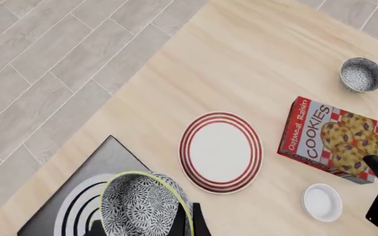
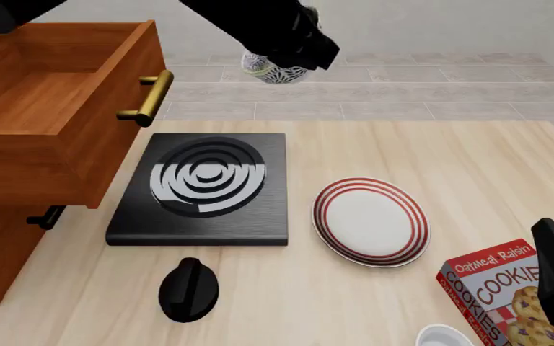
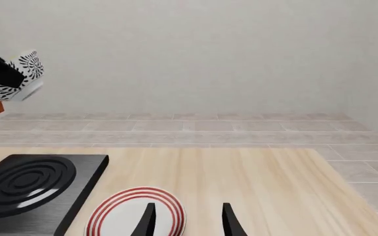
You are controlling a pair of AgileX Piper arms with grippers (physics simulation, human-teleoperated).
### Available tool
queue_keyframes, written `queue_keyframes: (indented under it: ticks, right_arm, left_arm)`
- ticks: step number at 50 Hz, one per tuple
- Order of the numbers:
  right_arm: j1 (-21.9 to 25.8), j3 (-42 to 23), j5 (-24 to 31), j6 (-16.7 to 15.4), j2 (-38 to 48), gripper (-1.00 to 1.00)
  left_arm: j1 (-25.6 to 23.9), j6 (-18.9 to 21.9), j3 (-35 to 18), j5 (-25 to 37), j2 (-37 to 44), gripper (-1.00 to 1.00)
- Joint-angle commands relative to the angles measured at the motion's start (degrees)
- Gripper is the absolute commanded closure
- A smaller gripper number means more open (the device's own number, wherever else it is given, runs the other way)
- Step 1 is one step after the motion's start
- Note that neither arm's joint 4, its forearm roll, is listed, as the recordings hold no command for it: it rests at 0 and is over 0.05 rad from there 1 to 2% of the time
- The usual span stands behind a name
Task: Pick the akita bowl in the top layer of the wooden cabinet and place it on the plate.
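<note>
Bowl (image 1: 146, 204) is clamped in my left gripper (image 2: 279, 63), high in the air above the stove (image 2: 203, 189), clear of the open drawer (image 2: 60, 115). Plate (image 2: 371, 220) sits mid-tabletop beside the stove. Right gripper (image 3: 187, 220) hangs near the right edge, fingers apart, holding nothing.

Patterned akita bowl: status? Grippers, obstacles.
Left gripper shut on dark white-patterned akita bowl, airborne above black stove. Right gripper open, idle. Red-ringed white plate bare.
</note>
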Motion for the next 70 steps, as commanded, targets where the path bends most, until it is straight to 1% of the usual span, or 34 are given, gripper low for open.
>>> queue_keyframes:
  ticks: [1, 15, 30, 51, 70]
  right_arm:
    - [-0.1, 0.0, 0.0, 0.0, 0.0, -1.00]
    - [0.0, -0.1, 0.0, -0.1, 0.0, -1.00]
    - [-0.1, 0.0, -0.2, -0.1, 0.0, -1.00]
    - [-0.3, -0.1, -0.3, -0.1, 0.0, -1.00]
    - [-0.6, -0.1, -0.2, 0.3, 0.0, -1.00]
  left_arm:
    - [-0.9, 0.0, 3.1, -2.8, 0.7, 1.00]
    - [-2.7, 0.4, 4.8, -5.3, 2.6, 1.00]
    - [-3.2, 1.2, 7.1, -8.3, 5.8, 1.00]
    - [-3.8, 2.0, 6.5, -10.4, 10.2, 1.00]
    - [-6.0, 1.3, 4.4, -12.1, 15.2, 1.00]
